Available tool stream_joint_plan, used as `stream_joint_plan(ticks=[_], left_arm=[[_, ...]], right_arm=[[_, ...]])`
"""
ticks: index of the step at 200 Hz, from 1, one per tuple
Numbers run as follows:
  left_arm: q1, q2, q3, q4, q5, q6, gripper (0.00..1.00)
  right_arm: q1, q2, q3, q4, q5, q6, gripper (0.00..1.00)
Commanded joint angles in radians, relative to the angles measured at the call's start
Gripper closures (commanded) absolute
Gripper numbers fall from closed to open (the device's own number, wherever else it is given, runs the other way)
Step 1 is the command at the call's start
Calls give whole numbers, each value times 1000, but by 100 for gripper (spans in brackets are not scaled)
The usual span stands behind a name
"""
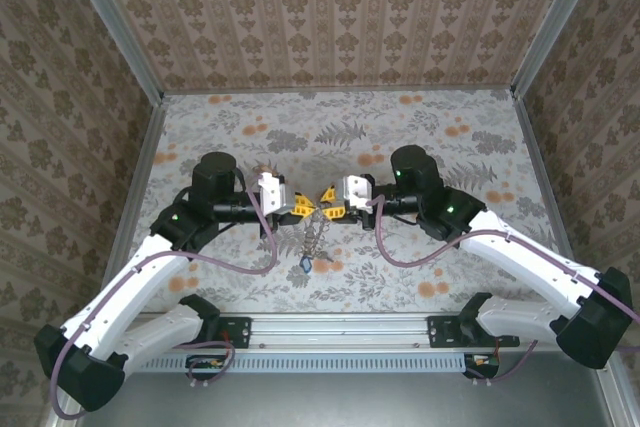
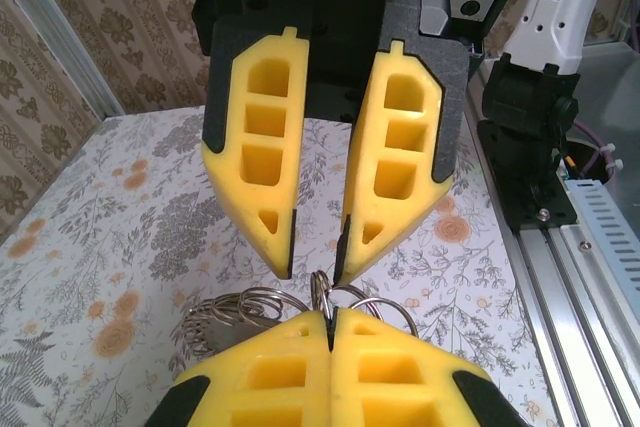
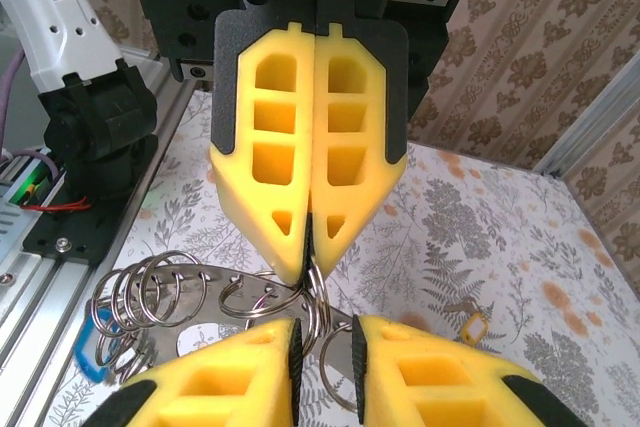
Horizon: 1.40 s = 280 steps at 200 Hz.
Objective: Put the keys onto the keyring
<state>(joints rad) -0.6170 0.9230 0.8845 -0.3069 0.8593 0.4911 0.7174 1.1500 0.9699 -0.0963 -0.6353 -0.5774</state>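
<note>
Pinching keyring (image 3: 245, 297) in pressed-together left gripper (image 3: 312, 265), steadying it between right gripper's (image 3: 325, 332) slightly parted fingers (image 3: 230, 372); whether gripped there, cannot tell.

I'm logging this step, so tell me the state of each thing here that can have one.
keyring: held up, chain dangling.
left end effector: shut on a ring of the keyring.
right end effector: jaws narrowly apart around a ring, grip unclear.
blue key: at the chain's low end; attached or not, unclear.
</note>
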Motion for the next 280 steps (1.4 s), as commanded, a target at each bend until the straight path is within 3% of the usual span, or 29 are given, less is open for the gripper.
stream_joint_plan(ticks=[1,70,88,117,135,147,221,249,280], left_arm=[[-16,1,32,43,55,24,100],[-24,10,35,45,45,30,100],[-23,8,38,35,38,34,100],[-23,-7,30,22,-21,11,100],[-21,-24,8,18,-58,10,81],[-19,-36,-5,19,-70,10,76],[13,-26,32,-98,-117,79,78],[54,-34,42,-89,-94,46,74],[85,-23,45,-96,-39,29,77]], right_arm=[[6,23,38,-16,9,-19,78],[14,46,55,-44,3,-37,88],[13,49,56,-55,1,-44,100],[13,22,15,67,0,15,100],[10,1,-46,220,0,100,100],[8,0,-62,265,-7,134,100],[8,-6,-68,279,-30,158,100],[8,6,-64,292,-47,169,100],[7,16,-57,304,-55,175,100]])
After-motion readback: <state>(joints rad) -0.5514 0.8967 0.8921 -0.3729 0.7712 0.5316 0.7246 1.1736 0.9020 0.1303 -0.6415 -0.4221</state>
